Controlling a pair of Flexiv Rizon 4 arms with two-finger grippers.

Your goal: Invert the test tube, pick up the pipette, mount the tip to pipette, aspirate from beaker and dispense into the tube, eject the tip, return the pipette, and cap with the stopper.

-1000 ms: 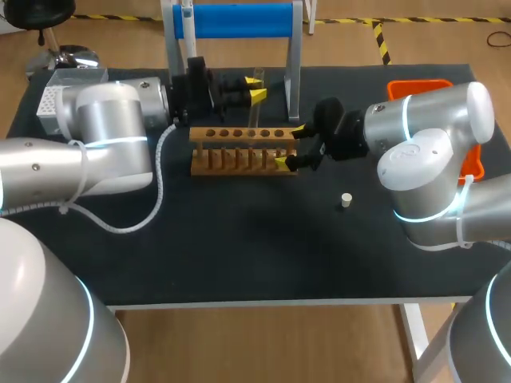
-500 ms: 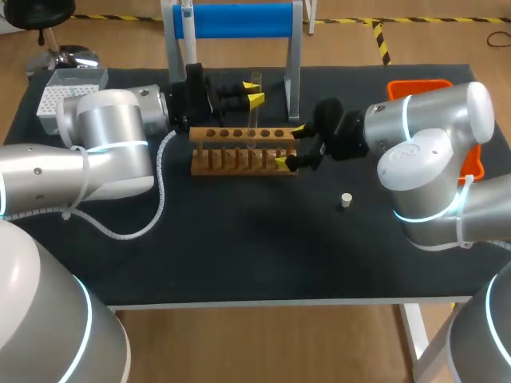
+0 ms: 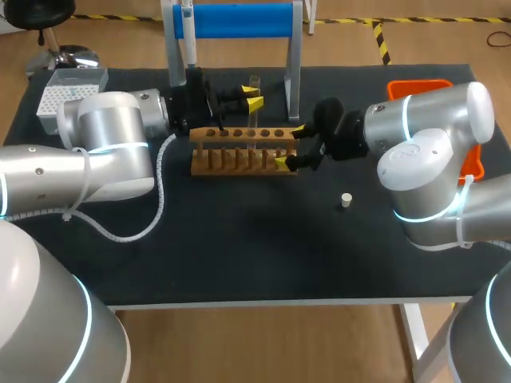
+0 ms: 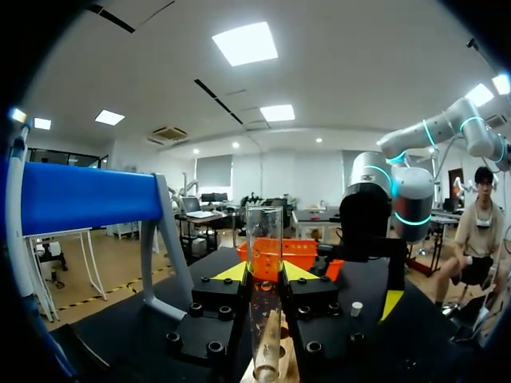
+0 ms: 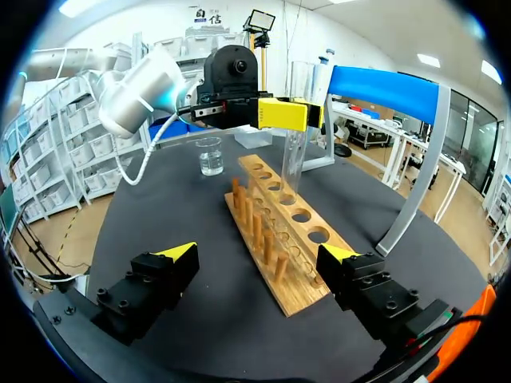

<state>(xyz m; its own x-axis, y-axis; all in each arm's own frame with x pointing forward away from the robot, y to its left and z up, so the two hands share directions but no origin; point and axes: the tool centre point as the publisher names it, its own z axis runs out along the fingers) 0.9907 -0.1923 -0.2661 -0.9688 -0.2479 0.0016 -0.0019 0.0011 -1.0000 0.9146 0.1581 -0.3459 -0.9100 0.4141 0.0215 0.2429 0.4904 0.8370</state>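
Note:
A clear test tube (image 3: 254,102) stands upright over the wooden rack (image 3: 239,153), its lower end at one of the rack's holes. My left gripper (image 3: 248,97) is shut on the tube; in the left wrist view the tube (image 4: 265,263) sits between the yellow-tipped fingers (image 4: 231,272). The right wrist view shows the tube (image 5: 296,132) held by the left gripper (image 5: 281,113) above the rack (image 5: 281,239). My right gripper (image 3: 290,147) is open around the rack's right end, its fingers (image 5: 172,261) wide apart. A white stopper (image 3: 346,200) lies on the mat.
A blue-barred pipette stand (image 3: 239,20) rises behind the rack. A tip box (image 3: 62,86) sits at the back left and an orange bin (image 3: 423,84) at the back right. A glass beaker (image 5: 209,155) stands beyond the rack's far end.
My left gripper has turned and shifted slightly, and the tube now reaches down to the rack. The right arm has not moved.

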